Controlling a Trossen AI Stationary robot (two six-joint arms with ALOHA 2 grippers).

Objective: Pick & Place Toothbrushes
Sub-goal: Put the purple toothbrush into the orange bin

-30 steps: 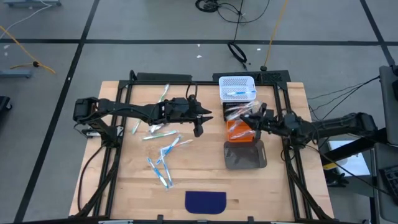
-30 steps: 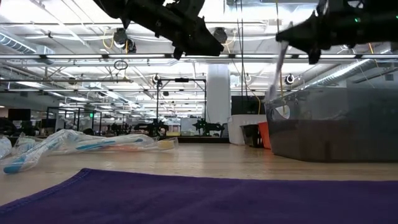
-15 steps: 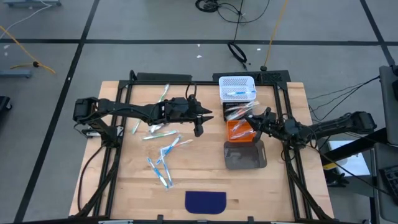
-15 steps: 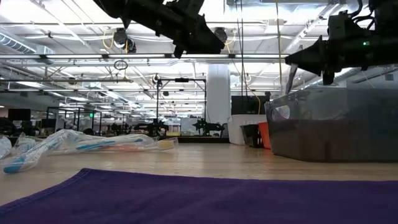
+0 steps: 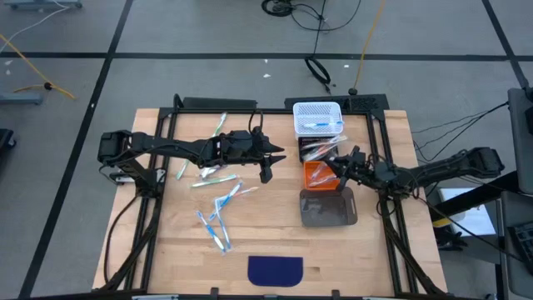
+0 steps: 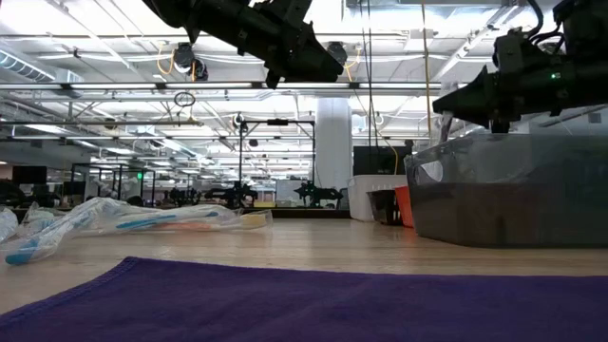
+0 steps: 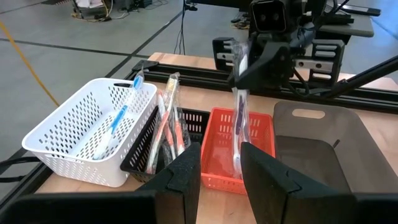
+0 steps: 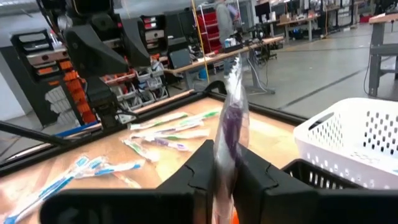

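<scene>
1. At the left of the high view, the left arm reaches rightward from the table's left edge; its base is partly masked by the black frame rails (image 5: 158,167).
2. Left of centre, the loose toothbrushes (image 5: 215,204) lie scattered on the wooden table (image 5: 166,250), their long axes pointing in mixed directions. Their colours under the shiny wrappers are hard to make out; the low view shows them as a flat heap at its left edge.
3. At centre, the left gripper (image 5: 268,167) hangs above the table holding nothing, its fingers (image 7: 186,177) spread with a clear gap between them.
4. Low centre, a purple cloth (image 5: 276,270) lies at the table's near edge.
5. Right of centre, from top to bottom: a white basket (image 5: 317,109) with a blue brush lying lengthwise, a black basket (image 5: 312,150) half hidden by wrappers, an orange basket (image 5: 321,177), and a grey bin (image 5: 327,208).
6. Over the orange basket, the right gripper (image 5: 339,167) pinches a wrapped purple toothbrush (image 7: 239,115) that hangs upright, long axis vertical, its lower end down inside the basket. The lower part shows below its fingers.
</scene>
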